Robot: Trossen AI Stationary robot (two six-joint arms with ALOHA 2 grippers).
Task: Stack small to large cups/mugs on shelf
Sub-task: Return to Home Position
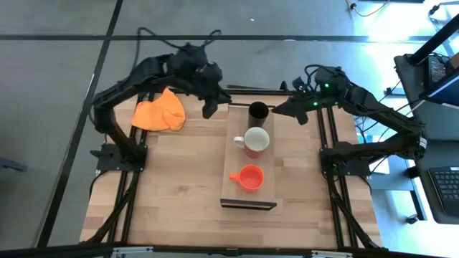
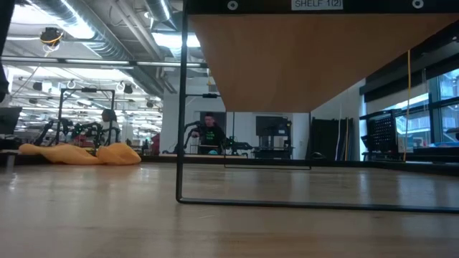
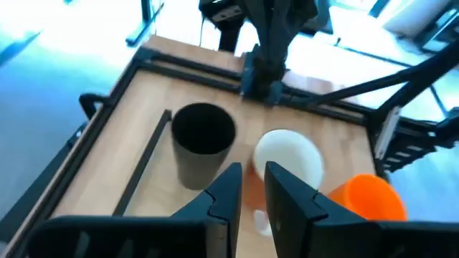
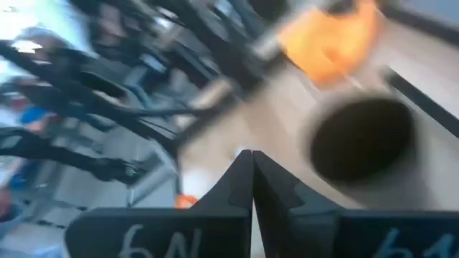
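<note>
Three cups stand apart in a row on the shelf, a light wooden board with dark brackets. The black cup is at its far end, the white-and-red mug in the middle, and the orange mug toward the near end. My left gripper hovers left of the black cup, empty, with its fingers a narrow gap apart. My right gripper hovers just right of the black cup, shut and empty. The low view shows the shelf's underside.
An orange cloth lies crumpled at the table's far left and also shows in the low view. The shelf's metal bracket stands on the tabletop. Bare tabletop lies left and right of the shelf. A person sits far behind the table.
</note>
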